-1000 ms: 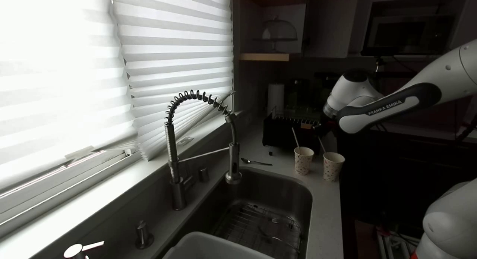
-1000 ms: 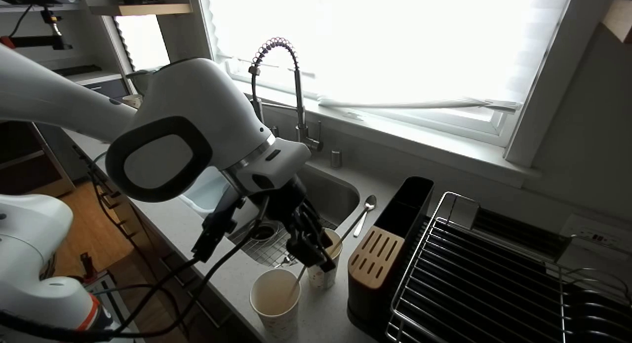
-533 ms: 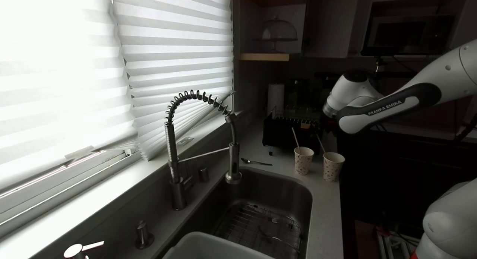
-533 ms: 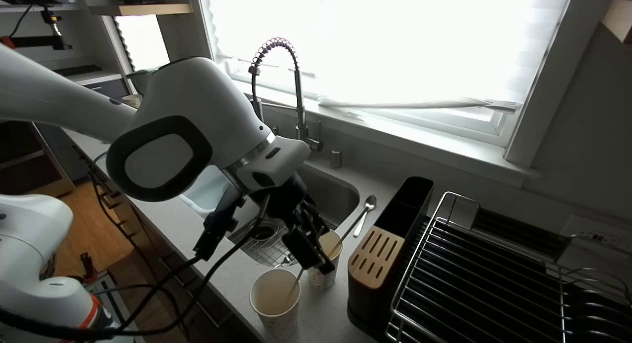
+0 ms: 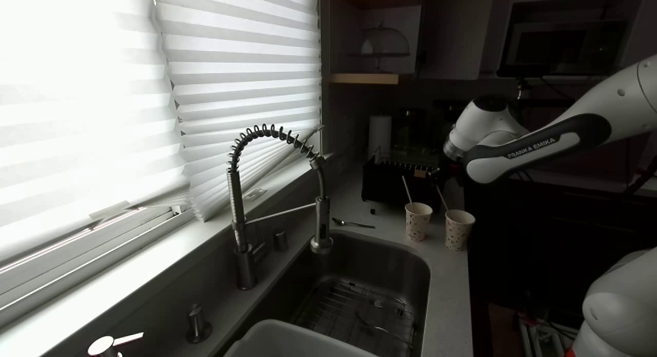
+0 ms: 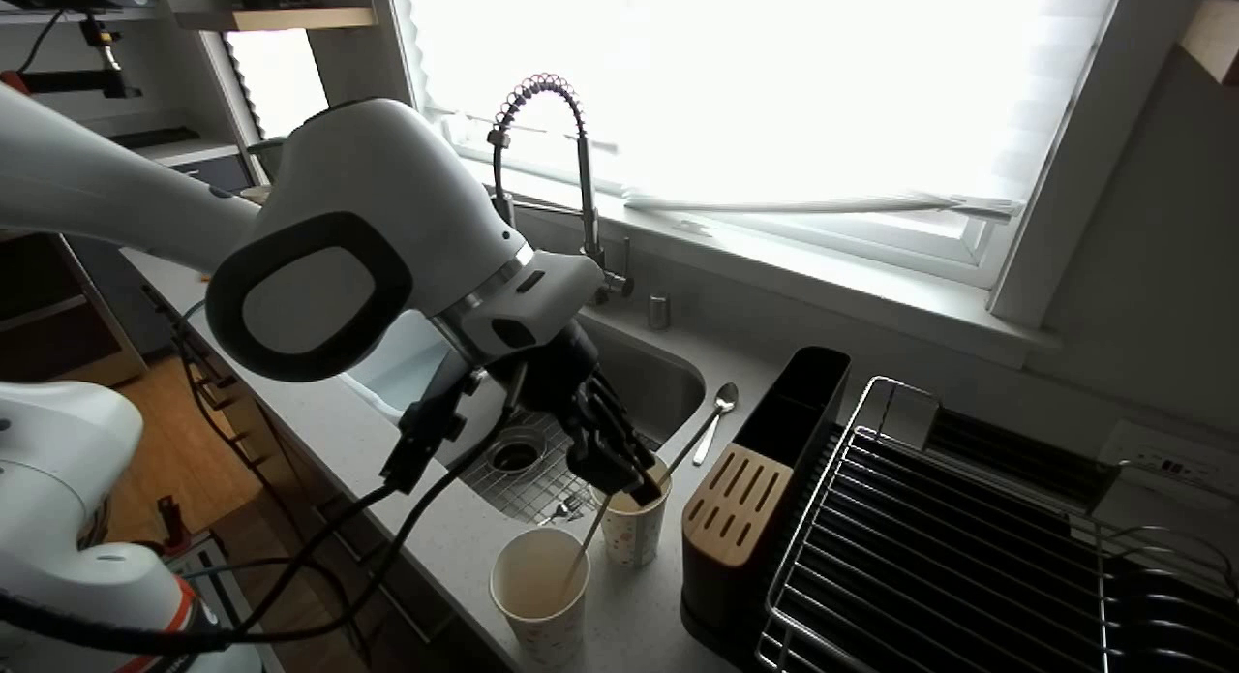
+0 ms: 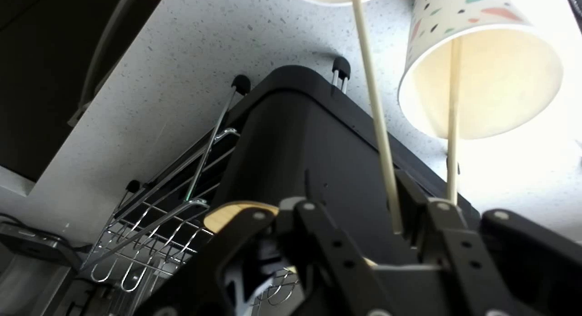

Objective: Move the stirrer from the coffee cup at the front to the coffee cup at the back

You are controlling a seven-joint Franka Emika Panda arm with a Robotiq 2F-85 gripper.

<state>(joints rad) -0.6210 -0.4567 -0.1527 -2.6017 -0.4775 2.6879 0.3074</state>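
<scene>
Clearly, the wrist view showed what an exterior view left in shadow: the gripper [image 7: 356, 186], fingers apart, clamped nothing, the top of the stirrer [image 7: 373, 95] showing between them (contact could not be told). It leaned in the front cup [image 5: 457, 239], near the counter [image 7: 200, 47]'s outer edge; the back cup [image 7: 459, 11], farther from that edge, held a second stick [image 7: 454, 120].
</scene>
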